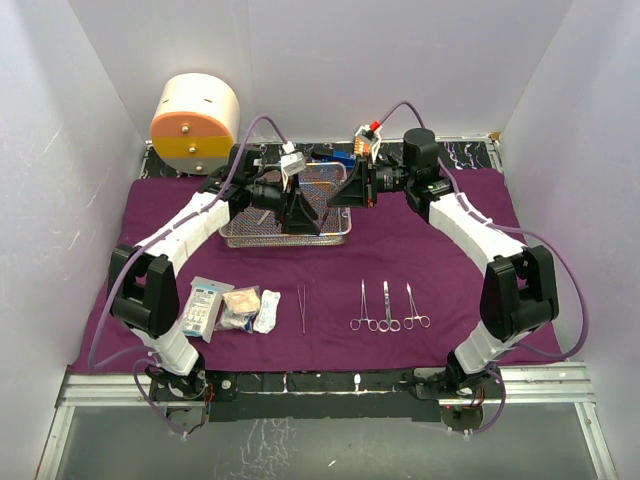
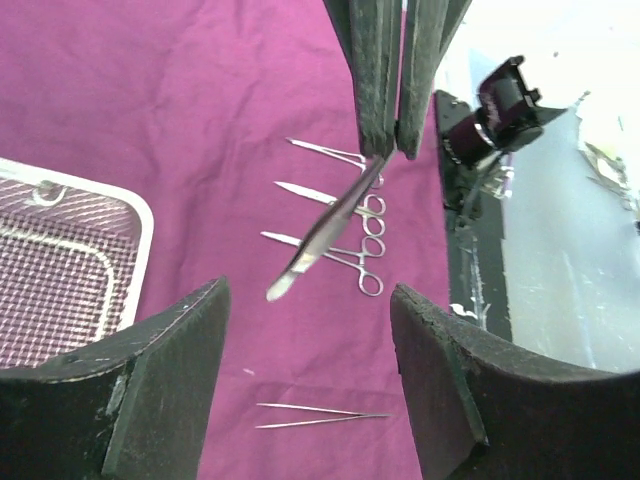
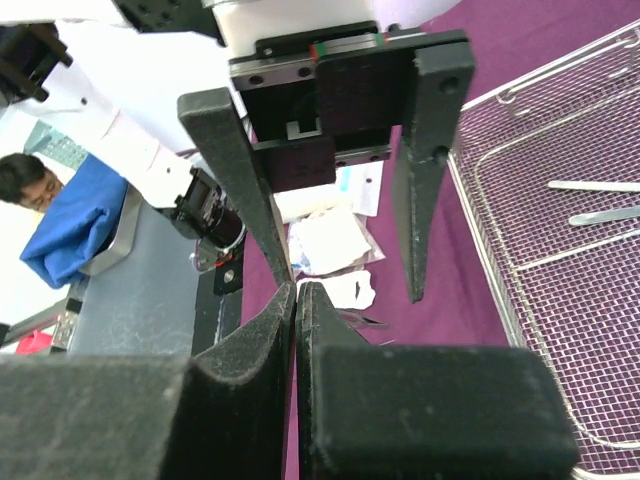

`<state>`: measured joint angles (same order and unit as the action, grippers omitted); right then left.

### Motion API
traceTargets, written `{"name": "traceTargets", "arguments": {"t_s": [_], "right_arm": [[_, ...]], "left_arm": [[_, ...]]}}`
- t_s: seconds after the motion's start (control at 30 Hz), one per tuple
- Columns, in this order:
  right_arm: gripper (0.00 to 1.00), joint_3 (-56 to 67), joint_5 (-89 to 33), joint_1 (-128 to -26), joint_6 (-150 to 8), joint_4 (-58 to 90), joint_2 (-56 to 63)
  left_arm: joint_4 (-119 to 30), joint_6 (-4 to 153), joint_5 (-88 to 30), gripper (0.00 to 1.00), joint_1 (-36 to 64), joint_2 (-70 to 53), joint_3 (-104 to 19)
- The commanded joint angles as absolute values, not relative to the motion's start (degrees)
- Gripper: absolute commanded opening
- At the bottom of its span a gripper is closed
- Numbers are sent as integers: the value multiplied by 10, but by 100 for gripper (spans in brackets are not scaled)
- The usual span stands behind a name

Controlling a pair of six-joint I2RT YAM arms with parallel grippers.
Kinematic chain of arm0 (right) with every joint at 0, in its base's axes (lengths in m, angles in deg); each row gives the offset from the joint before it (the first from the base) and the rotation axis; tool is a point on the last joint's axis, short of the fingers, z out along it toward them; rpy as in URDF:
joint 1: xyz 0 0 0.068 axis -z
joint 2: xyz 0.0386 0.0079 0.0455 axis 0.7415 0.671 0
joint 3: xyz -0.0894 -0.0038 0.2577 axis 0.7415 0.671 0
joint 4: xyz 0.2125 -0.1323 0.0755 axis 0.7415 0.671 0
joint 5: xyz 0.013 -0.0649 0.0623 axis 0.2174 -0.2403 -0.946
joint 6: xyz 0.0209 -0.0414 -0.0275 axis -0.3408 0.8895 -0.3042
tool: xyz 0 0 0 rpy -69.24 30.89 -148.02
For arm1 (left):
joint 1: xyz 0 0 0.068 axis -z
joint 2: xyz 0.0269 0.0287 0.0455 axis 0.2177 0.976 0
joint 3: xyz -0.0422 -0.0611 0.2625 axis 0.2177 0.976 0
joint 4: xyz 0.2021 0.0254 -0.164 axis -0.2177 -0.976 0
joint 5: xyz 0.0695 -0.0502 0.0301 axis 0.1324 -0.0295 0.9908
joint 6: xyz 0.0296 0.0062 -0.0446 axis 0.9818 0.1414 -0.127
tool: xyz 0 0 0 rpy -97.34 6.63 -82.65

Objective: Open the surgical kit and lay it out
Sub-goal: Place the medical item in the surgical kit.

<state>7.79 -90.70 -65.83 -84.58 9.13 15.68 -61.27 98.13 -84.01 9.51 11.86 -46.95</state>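
Top external view shows the purple cloth [image 1: 430, 265] spread flat over the desk [image 1: 465, 155], its side edges almost meeting the white walls [image 1: 60, 200]. The wire-mesh tray [image 1: 285, 243] sits on the cloth's far half, left of centre. Behind the tray's left end stands the round drum [image 1: 195, 125]. Behind its right end lie small orange and blue items [image 1: 358, 145]. Right of the tray the cloth is bare and wide.

On the tray's near side a bare strip comes before a row of laid-out pieces: packets [image 1: 205, 305], gauze [image 1: 245, 308], tweezers [image 1: 301, 308], two forceps and a pair of scissors. The steel pieces point their long axes toward the tray, and the forceps' ring handles are on the end away from it.

My right tool [image 2: 392, 145] is pinched tight on a slim steel instrument [image 2: 330, 225], raised over the tray's right end. The piece hangs slanted from the tips, its free end bright and blurred; I cannot tell whether it is a scalpel or tweezers. My left tool [image 2: 305, 290] is spread wide and holds nothing. In its wrist view that free end shows between its fingers, touching neither. Two flat steel handles [image 3: 600, 186] lie parallel in the tray.
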Motion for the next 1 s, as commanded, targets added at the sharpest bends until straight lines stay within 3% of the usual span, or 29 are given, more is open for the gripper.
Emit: {"name": "traceTargets", "arguments": {"t_s": [0.0,0.23,0.6,0.97], "right_arm": [[0,57,-934,-675,-780,153,131],[0,47,-944,-701,-776,163,131],[0,38,-964,-713,-776,171,135],[0,40,-965,-713,-768,173,138]], "left_arm": [[-608,998,-962,65,94,134,-498],[-662,1052,-1020,64,114,138,-504],[-735,1115,-1081,36,115,143,-516],[-759,1134,-1093,20,115,135,-509]]}}
